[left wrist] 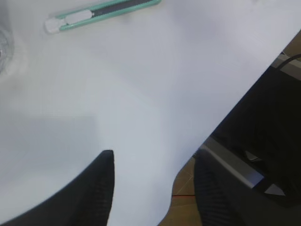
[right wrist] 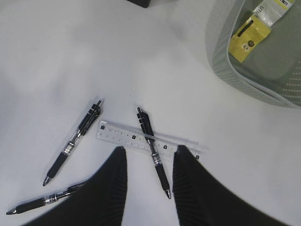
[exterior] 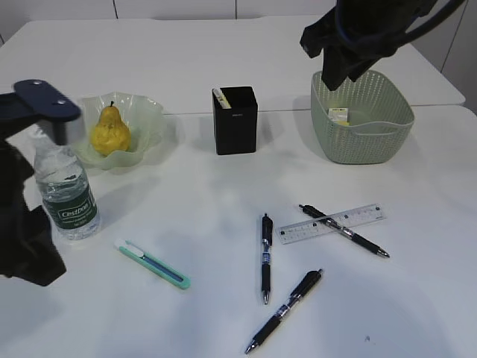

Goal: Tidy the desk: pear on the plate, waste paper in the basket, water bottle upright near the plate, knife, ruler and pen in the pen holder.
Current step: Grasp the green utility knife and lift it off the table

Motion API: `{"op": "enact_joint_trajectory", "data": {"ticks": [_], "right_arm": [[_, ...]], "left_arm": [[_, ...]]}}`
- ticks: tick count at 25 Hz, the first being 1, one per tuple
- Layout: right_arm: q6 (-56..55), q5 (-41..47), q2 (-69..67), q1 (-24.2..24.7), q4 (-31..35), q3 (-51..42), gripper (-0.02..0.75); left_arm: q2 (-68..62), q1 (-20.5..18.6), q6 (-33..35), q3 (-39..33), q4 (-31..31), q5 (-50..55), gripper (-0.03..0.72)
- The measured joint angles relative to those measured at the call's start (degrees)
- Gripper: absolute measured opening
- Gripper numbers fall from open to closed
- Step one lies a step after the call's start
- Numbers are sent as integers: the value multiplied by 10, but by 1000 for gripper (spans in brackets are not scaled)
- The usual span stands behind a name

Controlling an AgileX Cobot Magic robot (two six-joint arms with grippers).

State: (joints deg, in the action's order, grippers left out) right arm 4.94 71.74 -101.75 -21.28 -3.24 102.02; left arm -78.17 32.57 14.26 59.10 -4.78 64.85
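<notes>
A yellow pear (exterior: pixel 110 130) lies on the pale green plate (exterior: pixel 153 112). A water bottle (exterior: pixel 68 195) stands upright in front of the plate. A teal knife (exterior: pixel 153 264) lies on the table and also shows in the left wrist view (left wrist: pixel 101 12). A clear ruler (exterior: pixel 332 224) lies over one black pen (exterior: pixel 344 231); two more pens (exterior: pixel 266 257) (exterior: pixel 285 311) lie nearby. The black pen holder (exterior: pixel 235 119) stands at centre. My left gripper (left wrist: pixel 153 157) is open and empty over the table's front edge. My right gripper (right wrist: pixel 149 153) is open and empty, high above the ruler (right wrist: pixel 127 135).
A green mesh basket (exterior: pixel 361 119) at the back right holds a yellow and white wrapper (exterior: pixel 339 114), also seen in the right wrist view (right wrist: pixel 247 40). A white item sticks up in the pen holder. The left arm's dark body fills the left edge.
</notes>
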Motion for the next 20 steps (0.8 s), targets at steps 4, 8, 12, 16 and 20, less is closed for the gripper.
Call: {"op": "enact_joint_trajectory", "data": {"ticks": [4, 8, 12, 16, 20], "right_arm": [[0, 0, 0, 0, 0, 0, 280], [1, 0, 0, 0, 1, 0, 280], [1, 0, 0, 0, 1, 0, 280], [1, 0, 0, 0, 2, 0, 280], [1, 0, 0, 0, 4, 0, 280]], "left_arm": [[-50, 8, -15, 38, 13, -4, 384], [-86, 8, -32, 52, 17, -17, 384], [-114, 8, -82, 52, 17, -36, 384], [-135, 8, -136, 52, 17, -49, 384], [-156, 8, -187, 65, 17, -59, 384]]}}
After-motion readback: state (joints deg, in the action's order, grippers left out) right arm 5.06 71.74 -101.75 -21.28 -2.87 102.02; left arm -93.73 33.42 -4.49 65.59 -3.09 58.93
